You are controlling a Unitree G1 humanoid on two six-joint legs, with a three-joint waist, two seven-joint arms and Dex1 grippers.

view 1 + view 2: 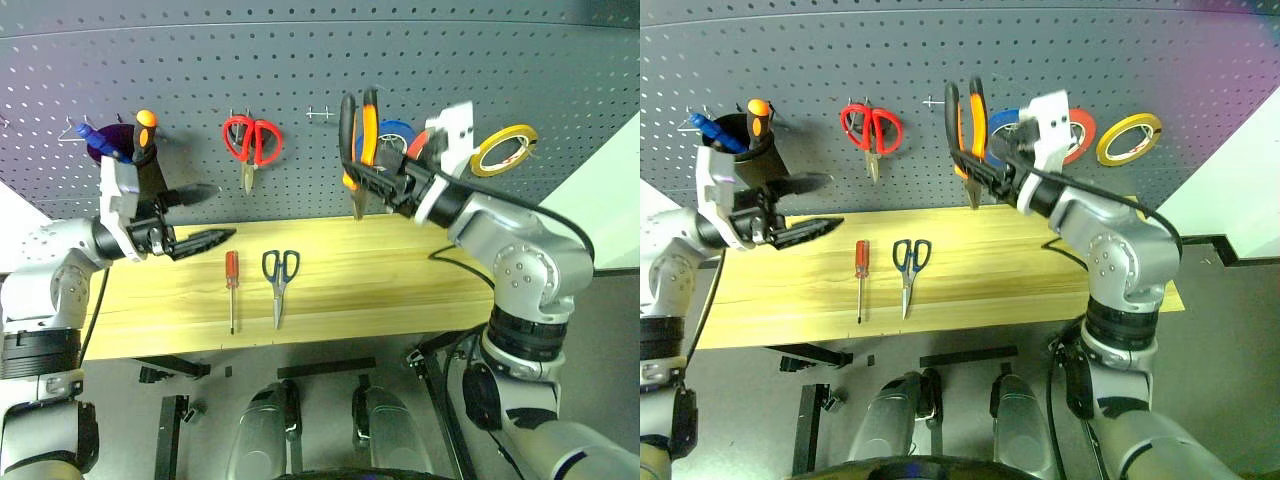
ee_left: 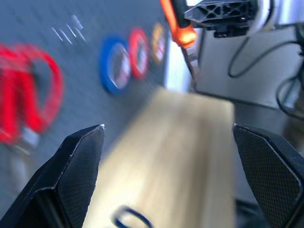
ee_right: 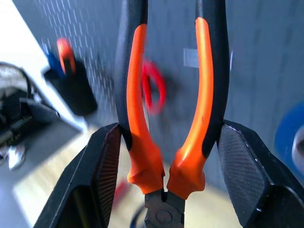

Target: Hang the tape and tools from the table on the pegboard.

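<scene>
Head pair: high, angled down over counter [image 1: 400, 280] and pegboard [image 1: 300, 60], shared nearly whole. Wrist views: close along each hand, both facing the pegboard and counter.

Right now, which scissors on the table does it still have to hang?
Find the wooden table below the pegboard. Near its middle, beside a red-handled screwdriver, lie the scissors. Their handles are blue, unlike the red pair already hanging.
</scene>
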